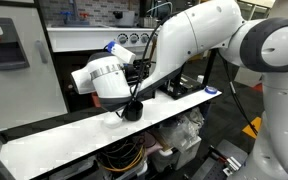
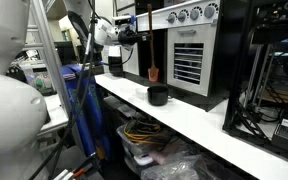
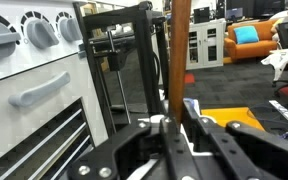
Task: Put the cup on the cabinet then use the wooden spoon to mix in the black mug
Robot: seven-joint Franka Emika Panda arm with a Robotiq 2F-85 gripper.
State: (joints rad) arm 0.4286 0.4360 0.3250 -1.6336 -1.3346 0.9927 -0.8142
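Two steps make the task, and the second, stirring, appears in hand. In an exterior view the jaws, about midway across, are nearly closed, pinching the wooden spoon [image 2: 151, 52] by its upper shaft; its long axis stands vertical, bowl pointing down. Slightly right and lower, the black mug [image 2: 158, 95] sits on the counter [image 2: 214, 125], under the spoon bowl, not touching. Next, lowering straight into the mug seems called for.
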